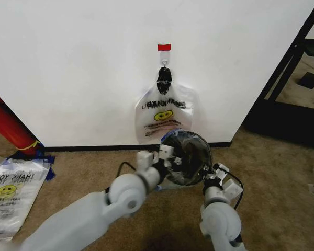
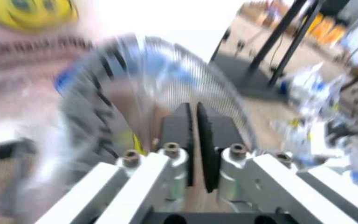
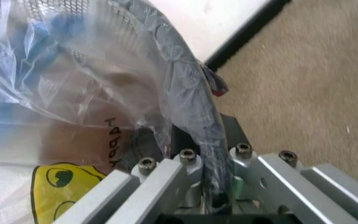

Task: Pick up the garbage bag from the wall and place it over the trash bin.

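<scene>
The trash bin (image 1: 191, 157), black wire mesh, is tipped in front of the wall (image 1: 83, 68), its mouth toward me. The clear garbage bag (image 1: 180, 140) lies crinkled over its mouth. My left gripper (image 1: 165, 156) is at the bin's left rim. In the left wrist view the left gripper (image 2: 196, 140) is slightly open, a narrow gap between its pads at the bag's film before the bin's mesh (image 2: 185, 65). My right gripper (image 1: 215, 170) is at the right rim. The right wrist view shows the right gripper (image 3: 197, 154) shut on a fold of the garbage bag (image 3: 104, 84) beside the bin's mesh (image 3: 61, 9).
More like bags (image 1: 165, 112) hang bunched under a black clip (image 1: 164, 78) below a red tape tab (image 1: 164, 47). A red cylinder (image 1: 10, 128) and a flat stack of bags (image 1: 10, 188) lie at the left. A black rack (image 1: 298, 63) stands at the right.
</scene>
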Available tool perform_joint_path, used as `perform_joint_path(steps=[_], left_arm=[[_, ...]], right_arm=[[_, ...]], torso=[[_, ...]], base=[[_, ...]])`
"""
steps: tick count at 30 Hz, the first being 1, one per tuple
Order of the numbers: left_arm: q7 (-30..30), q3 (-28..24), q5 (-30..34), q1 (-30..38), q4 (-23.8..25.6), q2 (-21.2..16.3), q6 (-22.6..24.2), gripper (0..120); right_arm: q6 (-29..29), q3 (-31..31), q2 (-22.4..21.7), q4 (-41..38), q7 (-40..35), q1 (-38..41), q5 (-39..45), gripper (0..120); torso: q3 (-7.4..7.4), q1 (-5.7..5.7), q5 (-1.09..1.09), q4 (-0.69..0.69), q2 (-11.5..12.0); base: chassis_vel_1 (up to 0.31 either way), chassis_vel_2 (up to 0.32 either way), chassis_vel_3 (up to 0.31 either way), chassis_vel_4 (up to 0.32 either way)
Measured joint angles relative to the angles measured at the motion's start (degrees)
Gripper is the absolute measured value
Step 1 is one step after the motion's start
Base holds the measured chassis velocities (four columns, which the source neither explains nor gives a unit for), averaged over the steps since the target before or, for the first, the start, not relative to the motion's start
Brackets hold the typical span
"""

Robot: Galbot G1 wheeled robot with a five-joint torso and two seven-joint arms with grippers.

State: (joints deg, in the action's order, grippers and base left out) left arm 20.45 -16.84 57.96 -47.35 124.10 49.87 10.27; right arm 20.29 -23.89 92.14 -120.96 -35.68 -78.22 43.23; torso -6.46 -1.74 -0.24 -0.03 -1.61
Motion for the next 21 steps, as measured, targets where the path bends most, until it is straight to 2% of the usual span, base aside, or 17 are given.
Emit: perform_joint_path(steps=[1, 2, 3, 4, 6, 9, 11, 12, 14, 19, 21], left_arm=[[-0.15, 0.3, -0.2, -0.36, 0.13, -0.03, -0.29, 10], [-1.11, 2.99, -1.2, -3.45, 0.91, 0.02, -2.43, 18], [-1.39, 4.55, -1.52, -5.07, 1.17, 0.13, -3.25, 21], [-1.65, 7.19, -2.22, -7.88, 1.34, 0.36, -4.47, 26], [-1.71, 8.01, -2.46, -8.85, 1.34, 0.42, -4.83, 27], [-1.87, 13.99, -4.85, -16.8, 1.24, 1.11, -7.43, 43], [-1.87, 15.98, -5.88, -19.6, 1.33, 1.5, -8.07, 47], [-1.8, 17.67, -7.01, -21.83, 1.61, 1.92, -8.53, 54], [-1.78, 17.97, -7.27, -22.21, 1.68, 2.01, -8.61, 54], [-0.6, 24.97, -11.85, -29.18, 3.37, 4.82, -9.67, 79], [-0.37, 26.22, -11.98, -30.26, 3.87, 5.4, -9.63, 84]], right_arm=[[0.08, -0.15, 0.0, -0.08, -0.15, -0.03, 0.27, 0], [0.96, -1.64, 0.0, -0.82, -1.47, -0.57, 2.37, 0], [1.51, -2.1, 0.0, -1.05, -2.25, -0.7, 3.37, 0], [2.35, -2.4, 0.0, -1.31, -3.55, -0.74, 4.7, 0], [2.75, -2.45, 0.0, -1.38, -4.08, -0.73, 5.15, 0], [4.73, -1.63, 0.0, -1.24, -5.75, -0.67, 6.02, 0], [5.23, -1.05, 0.0, -0.7, -5.81, -0.59, 6.03, 0], [5.82, -0.38, 0.0, 0.07, -5.91, -0.36, 6.41, 0], [5.88, -0.34, 0.0, 0.15, -5.93, -0.32, 6.47, 0], [10.1, 2.49, 0.0, 5.11, -7.36, 3.71, 9.0, 0], [11.62, 3.25, 0.0, 6.35, -8.25, 5.08, 10.04, 0]], torso=[[0.0, 0.0, 0.0, 0.0, 0.0], [0.0, 0.0, 0.01, -0.05, 0.0], [0.0, 0.0, -0.01, -0.08, 0.0], [0.0, 0.0, 0.0, -0.07, 0.0], [0.0, 0.0, 0.02, -0.05, 0.0], [0.0, 0.0, 0.0, -0.01, 0.0], [0.0, 0.0, 0.0, 0.0, 0.0], [0.0, 0.0, 0.01, -0.02, 0.0], [0.0, 0.0, 0.01, -0.02, 0.0], [0.0, 0.0, 0.01, -0.02, 0.0], [0.0, 0.0, 0.01, -0.02, 0.0]], base=[[0.0, 0.0, 0.0, 0.0], [0.0, 0.0, 0.0, 0.0], [0.0, 0.0, 0.0, 0.0], [0.0, 0.0, 0.0, 0.0], [0.0, 0.0, 0.0, 0.0], [0.0, 0.0, 0.0, 0.0], [0.0, 0.0, 0.0, 0.0], [0.0, 0.0, 0.0, 0.0], [0.0, 0.0, 0.0, 0.0], [0.0, 0.0, 0.0, 0.0], [0.0, 0.0, 0.0, 0.0]])
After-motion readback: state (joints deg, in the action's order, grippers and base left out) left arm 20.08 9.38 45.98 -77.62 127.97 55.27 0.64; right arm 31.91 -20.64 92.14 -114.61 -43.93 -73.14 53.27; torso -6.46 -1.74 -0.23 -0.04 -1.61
